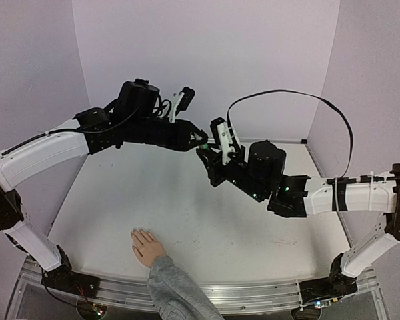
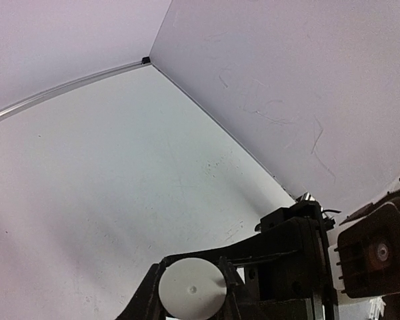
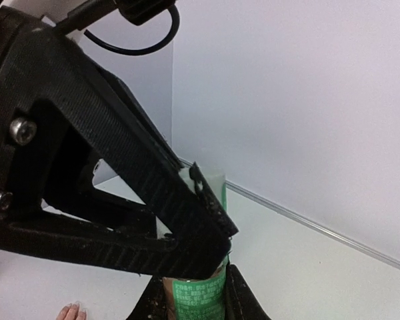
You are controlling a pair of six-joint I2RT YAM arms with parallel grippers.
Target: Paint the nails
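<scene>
A small flesh-coloured hand (image 1: 147, 246) in a grey knit sleeve (image 1: 177, 291) lies palm down near the table's front edge. Its nails are too small to make out from above; several pale fingertips show in the right wrist view. High over the table's middle, my right gripper (image 1: 207, 158) (image 3: 199, 295) is shut on a small bottle with a green label (image 3: 201, 301). My left gripper (image 1: 201, 139) (image 2: 192, 288) is shut on the bottle's white round cap (image 2: 192, 287), its black fingers (image 3: 187, 213) covering the bottle's top.
Pale walls enclose the white table (image 1: 207, 220) at the back and both sides. A black cable (image 1: 287, 95) loops above the right arm. Both arm bases sit at the near metal rail (image 1: 240, 293), either side of the sleeve.
</scene>
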